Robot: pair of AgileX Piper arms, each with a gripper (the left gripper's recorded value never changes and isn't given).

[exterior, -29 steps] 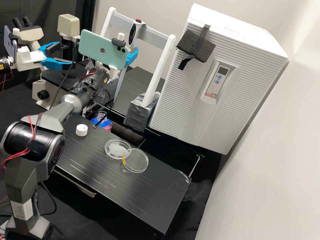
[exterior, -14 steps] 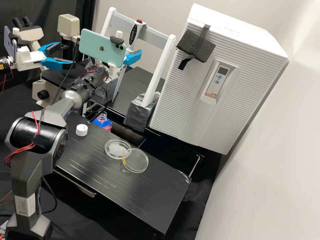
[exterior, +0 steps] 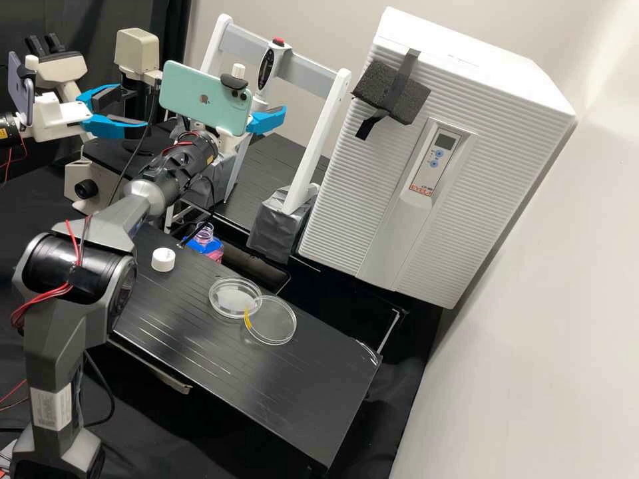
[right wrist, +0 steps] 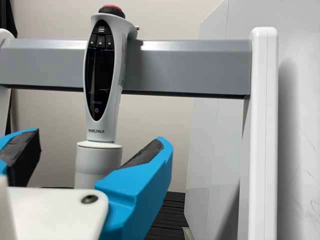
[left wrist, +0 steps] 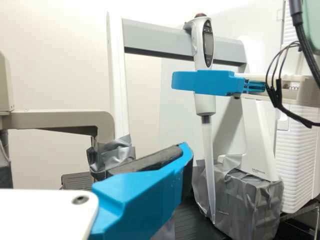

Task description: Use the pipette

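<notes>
Pale walls (exterior: 532, 332) on far and right sides; black bench (exterior: 276, 159) below, dark cloth (exterior: 200, 439) draped over near edge. Nearest: black slatted platform (exterior: 286, 392), long side running near-right to far-left. At its middle, near petri dish (exterior: 273, 322) and far petri dish (exterior: 233, 296), both clear, rims meeting; small yellow piece (exterior: 247, 320) at the join, kind not discernible. Left of dishes and apart from them, white screw cap (exterior: 163, 259) flat on platform. Just past platform's far edge, small bottle of pink liquid (exterior: 208, 246), upright.

From near left corner, right arm (exterior: 66, 283) stretched toward far side, mint-green phone (exterior: 203, 96) mounted on wrist. Level with pipette (exterior: 265, 65), right gripper (right wrist: 97, 150), blue fingers (right wrist: 145, 195) apart, one on each side of white lower barrel; gap visible beside one finger, contact at the other not resolvable. Pipette upright, hooked on grey crossbar (exterior: 307, 68) of white stand (exterior: 318, 136), red button on top, long clear tip (left wrist: 209, 175) pointing down. Foot of stand bound in grey tape (exterior: 274, 223).

Right of stand, large white ribbed cabinet (exterior: 479, 173), black foam block (exterior: 391, 92) strapped to upper front edge. Far left, left gripper (exterior: 126, 108) beside microscope (exterior: 90, 179), fingers spread, well apart from pipette.
</notes>
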